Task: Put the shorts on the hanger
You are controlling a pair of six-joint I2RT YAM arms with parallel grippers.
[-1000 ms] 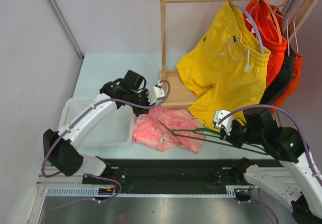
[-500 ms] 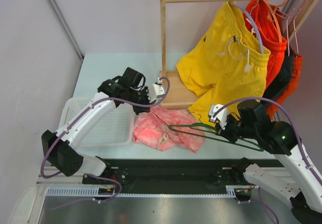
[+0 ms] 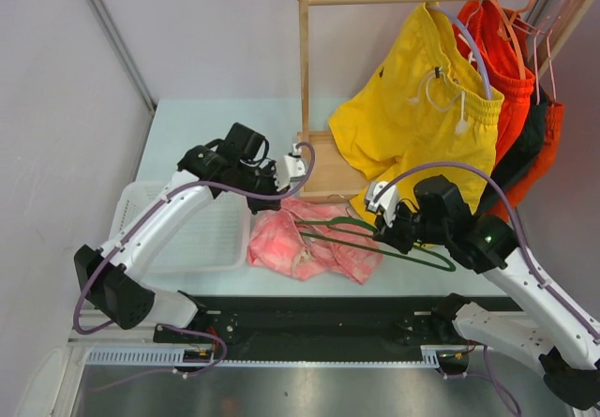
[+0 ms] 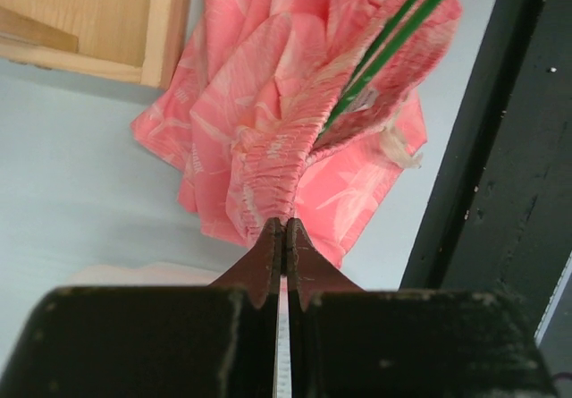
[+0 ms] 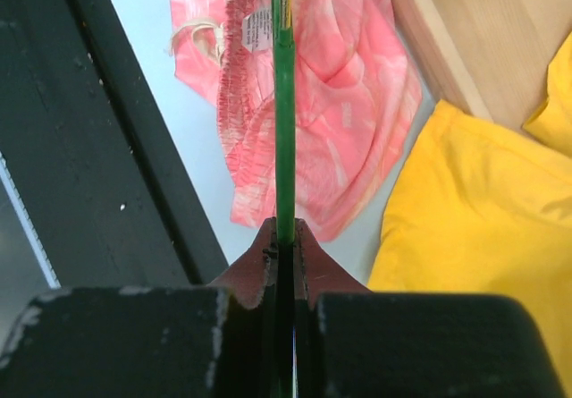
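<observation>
The pink mottled shorts point(image 3: 314, 241) lie bunched on the table in front of the rack base. My left gripper point(image 3: 266, 202) is shut on their gathered waistband point(image 4: 268, 161) and holds that edge up. My right gripper point(image 3: 385, 230) is shut on the thin green hanger point(image 3: 422, 260), which reaches left over the shorts. In the left wrist view the hanger's wires point(image 4: 384, 45) run into the waistband opening of the shorts point(image 4: 259, 76). Seen from the right wrist, the green wire point(image 5: 284, 130) passes over the shorts point(image 5: 349, 103) beside their white label.
A white basket point(image 3: 141, 215) sits at the left. The wooden rack has a base point(image 3: 323, 169) and a post point(image 3: 304, 70) behind the shorts. Yellow shorts point(image 3: 422, 126) and orange-red shorts point(image 3: 506, 70) hang on it, close to my right arm. A black rail point(image 3: 319, 319) runs along the near edge.
My right gripper has carried the hanger to the left and away from the near edge, so its end now lies inside the shorts' waistband opening. The left gripper has stayed almost in place, holding the waistband.
</observation>
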